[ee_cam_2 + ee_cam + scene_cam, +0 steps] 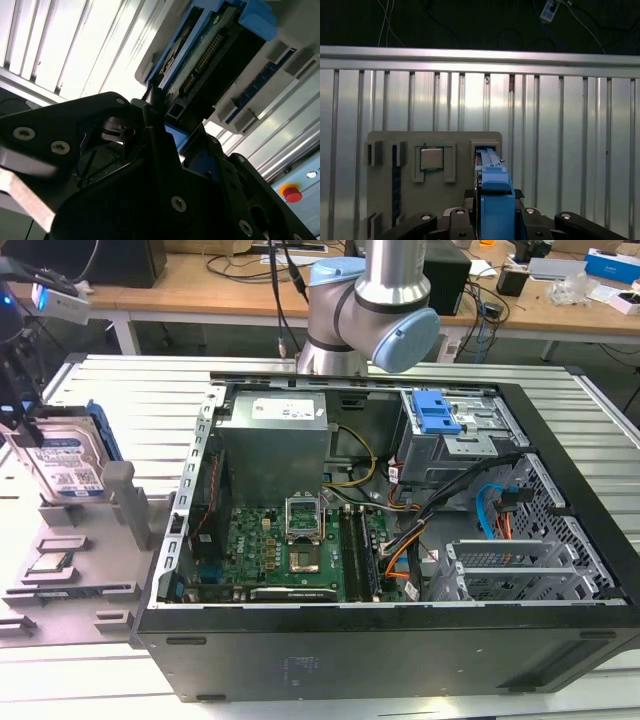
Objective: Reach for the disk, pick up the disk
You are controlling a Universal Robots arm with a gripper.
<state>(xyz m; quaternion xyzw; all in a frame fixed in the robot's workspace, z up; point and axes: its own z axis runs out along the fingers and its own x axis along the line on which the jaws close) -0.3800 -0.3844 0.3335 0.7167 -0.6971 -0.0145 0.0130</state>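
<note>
Where the disk [65, 468] stands: at the exterior view's left edge, a little above mid-height, you see it on edge in the grey holder [95, 565], label toward the camera, tilted slightly off upright.
Gripper [20, 410]: you find it at the far left of the exterior view, set over the disk's upper corner.
Grip: in both wrist views the jaws lie close against the two sides of the disk's blue frame [495, 210], with no gap showing on either side; read it as clamped on the disk.
Seating: in the first wrist view the disk's far end sits in a slot of the holder.
Processor chip [432, 159]: it lies in a framed recess of the holder, just beside that slot.
Table [120, 390]: ribbed aluminium, under both the holder and the computer case.
Computer case [400, 660]: open, filling the centre and right of the exterior view, just beside the holder.
Power supply [275, 445]: a grey box in the upper left of the case.
Blue latch [437, 415]: upper right of the case, well apart from the disk.
Motherboard [270, 550]: lower centre of the case.
Arm [375, 310]: top centre of the exterior view, behind the case.
</note>
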